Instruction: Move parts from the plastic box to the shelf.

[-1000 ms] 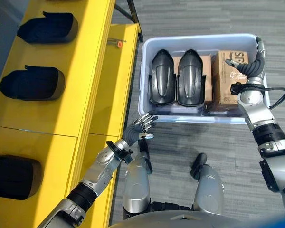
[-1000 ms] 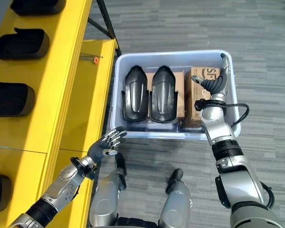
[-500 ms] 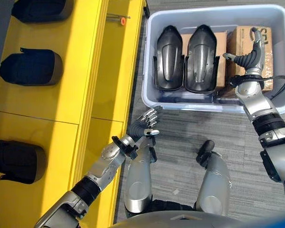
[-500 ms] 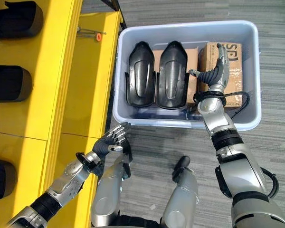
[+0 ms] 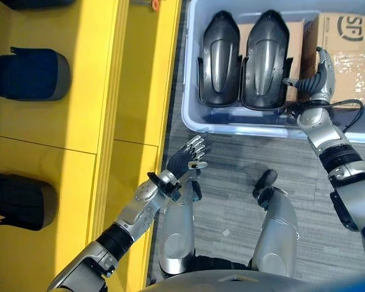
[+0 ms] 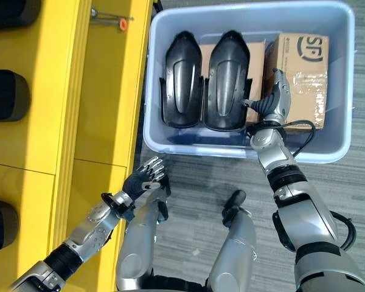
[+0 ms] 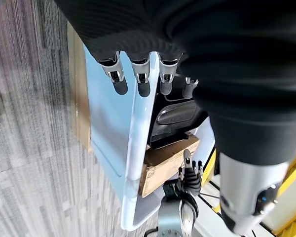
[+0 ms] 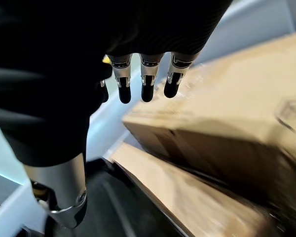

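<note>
Yellow shelf (image 5: 79,91) w/ dark parts ran along the robot's left. Plastic box (image 6: 170,143) held two black parts (image 6: 181,79), stiff shells, prob. light, slick; grip by side edges. Right hand (image 6: 274,100) spread inside box by cardboard cartons (image 6: 301,85); left hand (image 5: 188,159) relaxed, empty.

A grey carpeted floor (image 5: 231,182) with a fine striped weave lies under everything. Inside the container stand two brown cardboard boxes: a larger one (image 6: 304,73) at the far right end, its top sealed with clear tape and printed with a dark logo, and a flatter one (image 6: 250,52) just beside it, largely covered by what lies on it. On the lower yellow ledge lies a small tool with an orange tip (image 6: 120,23) and a thin metal shank. A dark slanted metal leg (image 6: 156,6) shows at the top edge beside the ledge.
</note>
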{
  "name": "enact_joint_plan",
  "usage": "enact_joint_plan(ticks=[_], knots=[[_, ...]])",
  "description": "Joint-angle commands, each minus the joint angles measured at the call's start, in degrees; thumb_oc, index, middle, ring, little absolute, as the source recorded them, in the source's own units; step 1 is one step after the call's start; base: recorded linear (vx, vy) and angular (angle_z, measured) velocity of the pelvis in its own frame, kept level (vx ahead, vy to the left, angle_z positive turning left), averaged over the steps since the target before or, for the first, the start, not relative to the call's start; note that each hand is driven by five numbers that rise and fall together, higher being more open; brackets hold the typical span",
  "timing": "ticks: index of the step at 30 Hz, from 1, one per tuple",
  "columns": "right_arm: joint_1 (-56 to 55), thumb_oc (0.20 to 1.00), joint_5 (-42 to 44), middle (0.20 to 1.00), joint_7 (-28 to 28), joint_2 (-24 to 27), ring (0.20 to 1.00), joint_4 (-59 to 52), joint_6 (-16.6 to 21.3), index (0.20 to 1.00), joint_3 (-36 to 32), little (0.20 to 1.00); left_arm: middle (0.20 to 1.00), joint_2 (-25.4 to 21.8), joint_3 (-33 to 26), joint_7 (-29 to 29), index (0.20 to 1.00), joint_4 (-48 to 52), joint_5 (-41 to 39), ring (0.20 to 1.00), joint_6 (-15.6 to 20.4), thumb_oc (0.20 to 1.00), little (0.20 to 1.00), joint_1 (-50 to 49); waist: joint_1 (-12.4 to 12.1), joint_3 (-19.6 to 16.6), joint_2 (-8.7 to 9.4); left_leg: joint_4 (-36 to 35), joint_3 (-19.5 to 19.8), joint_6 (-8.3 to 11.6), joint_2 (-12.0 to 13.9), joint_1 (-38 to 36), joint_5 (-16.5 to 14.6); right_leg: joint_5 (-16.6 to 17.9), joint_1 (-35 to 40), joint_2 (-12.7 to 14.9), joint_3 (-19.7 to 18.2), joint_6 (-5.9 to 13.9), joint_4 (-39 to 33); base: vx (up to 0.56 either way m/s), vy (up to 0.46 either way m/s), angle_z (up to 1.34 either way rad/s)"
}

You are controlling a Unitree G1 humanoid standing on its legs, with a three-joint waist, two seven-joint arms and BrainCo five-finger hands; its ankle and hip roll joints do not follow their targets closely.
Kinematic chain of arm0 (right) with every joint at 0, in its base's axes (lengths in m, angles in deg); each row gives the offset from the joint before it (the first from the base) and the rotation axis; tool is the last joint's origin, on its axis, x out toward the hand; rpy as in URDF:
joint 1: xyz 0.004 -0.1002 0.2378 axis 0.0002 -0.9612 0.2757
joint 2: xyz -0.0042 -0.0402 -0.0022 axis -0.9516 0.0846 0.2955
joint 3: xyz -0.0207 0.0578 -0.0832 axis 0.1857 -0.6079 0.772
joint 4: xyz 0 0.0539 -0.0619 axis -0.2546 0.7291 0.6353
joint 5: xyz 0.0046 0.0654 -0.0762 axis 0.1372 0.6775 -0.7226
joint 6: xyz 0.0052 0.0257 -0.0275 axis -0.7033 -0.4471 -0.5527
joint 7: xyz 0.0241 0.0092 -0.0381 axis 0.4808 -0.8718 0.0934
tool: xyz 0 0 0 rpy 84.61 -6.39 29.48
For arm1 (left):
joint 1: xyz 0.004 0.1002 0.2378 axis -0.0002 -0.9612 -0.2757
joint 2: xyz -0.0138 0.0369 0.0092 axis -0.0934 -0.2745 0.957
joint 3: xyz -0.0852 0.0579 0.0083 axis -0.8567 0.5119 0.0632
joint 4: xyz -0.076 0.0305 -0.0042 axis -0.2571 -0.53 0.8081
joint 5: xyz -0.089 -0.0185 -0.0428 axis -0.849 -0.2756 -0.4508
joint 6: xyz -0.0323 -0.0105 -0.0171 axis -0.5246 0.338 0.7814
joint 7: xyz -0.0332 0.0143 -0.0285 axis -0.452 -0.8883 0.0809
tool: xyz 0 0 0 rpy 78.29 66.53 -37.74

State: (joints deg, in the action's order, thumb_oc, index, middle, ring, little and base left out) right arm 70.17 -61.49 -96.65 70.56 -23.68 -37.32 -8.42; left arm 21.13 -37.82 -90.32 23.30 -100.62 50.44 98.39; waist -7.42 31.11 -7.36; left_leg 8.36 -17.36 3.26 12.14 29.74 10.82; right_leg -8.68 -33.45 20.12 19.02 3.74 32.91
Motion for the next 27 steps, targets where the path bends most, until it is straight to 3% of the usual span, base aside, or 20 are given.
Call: enact_joint_plan(ticks=[1,4,5,6,7,12,19,23,27], knots=[[6.4,1.0,-1.0,1.0,-1.2,0.9,1.0,1.2,0.6,1.0,1.7,1.0,1.0,0.5,1.6,0.6,1.0,5.2,0.2,1.0,1.5,1.0,1.0,0.0,-1.8,-1.3,-0.97,4.2,3.4,2.17,0.3,1.8,-6.0,2.0,-1.2,-2.8,-1.4,0.64,0.4,-0.01,-0.001,0.06],[6.7,1.0,0.7,1.0,-0.8,0.8,1.0,2.3,0.4,1.0,2.1,1.0,1.0,0.5,1.4,0.9,1.0,5.3,0.4,1.0,1.2,1.0,1.0,0.3,-2.0,-1.3,-1.09,4.3,3.6,2.02,0.0,2.9,-5.9,2.1,-2.0,-3.0,-1.3,0.63,0.3,0.02,0.004,0.05],[6.4,1.0,1.7,1.0,0.7,0.4,1.0,3.6,-2.1,1.0,2.7,1.0,1.0,0.4,1.4,1.2,1.0,5.2,0.4,1.0,0.7,1.0,1.0,0.1,-2.1,-1.3,-0.97,5.1,4.4,2.46,-0.7,3.0,-7.3,0.7,-2.0,-2.7,-1.9,1.43,1.2,0.0,0.0,0.0],[7.0,1.0,3.1,1.0,0.4,0.4,1.0,4.6,-2.8,1.0,3.2,1.0,1.0,0.3,1.0,1.2,1.0,5.2,0.5,1.0,0.6,1.0,1.0,0.8,-2.4,-1.3,-1.28,4.7,4.1,1.77,-0.4,4.8,-5.9,2.1,-3.5,-3.0,-1.3,0.58,0.6,0.06,0.006,-0.05],[6.2,1.0,2.1,1.0,0.3,0.1,1.0,6.4,-2.5,1.0,3.6,1.0,1.0,0.3,1.3,1.2,1.0,4.9,0.7,1.0,0.9,1.0,1.0,0.4,-2.3,-1.3,-1.17,5.4,4.7,2.32,-0.9,4.1,-7.3,0.7,-2.8,-2.6,-1.9,1.4,1.4,0.0,0.0,0.0],[7.9,1.0,-0.8,1.0,0.1,-0.2,1.0,10.1,-5.4,1.0,5.8,1.0,1.0,0.6,1.6,2.0,1.0,4.4,0.4,1.0,0.9,1.0,1.0,1.5,-3.0,-1.3,-1.75,6.0,5.3,2.05,-1.2,6.3,-7.1,0.8,-4.6,-2.2,-1.8,1.41,2.3,0.01,0.002,0.0],[8.9,1.0,6.2,1.0,-0.8,-1.1,1.0,14.0,-6.4,1.0,5.9,1.0,1.0,0.4,1.6,2.0,1.0,4.0,0.6,1.0,0.7,1.0,1.0,1.8,-3.9,-1.3,-2.37,6.5,6.0,1.69,-1.7,8.5,-7.1,0.7,-6.3,-2.0,-1.5,1.39,3.3,0.0,0.001,0.05],[9.1,1.0,2.2,1.0,-0.9,-1.2,1.0,14.6,-7.6,1.0,6.1,1.0,1.0,0.1,1.4,2.5,1.0,4.8,0.5,1.0,0.1,1.0,1.0,1.7,-4.3,-1.3,-2.76,7.2,6.4,1.43,-2.0,9.7,-7.2,0.7,-7.3,-1.8,-1.4,1.45,4.1,0.0,0.0,0.0],[9.8,1.0,5.7,1.0,-0.8,-1.2,1.0,14.8,-8.5,1.0,6.8,1.0,1.0,0.2,1.3,2.5,1.0,4.8,1.1,1.0,-0.3,1.0,1.0,1.6,-4.5,-1.3,-2.82,7.3,6.5,1.43,-2.0,10.1,-7.1,0.7,-7.6,-1.7,-1.4,1.45,4.2,0.0,0.0,0.0]])
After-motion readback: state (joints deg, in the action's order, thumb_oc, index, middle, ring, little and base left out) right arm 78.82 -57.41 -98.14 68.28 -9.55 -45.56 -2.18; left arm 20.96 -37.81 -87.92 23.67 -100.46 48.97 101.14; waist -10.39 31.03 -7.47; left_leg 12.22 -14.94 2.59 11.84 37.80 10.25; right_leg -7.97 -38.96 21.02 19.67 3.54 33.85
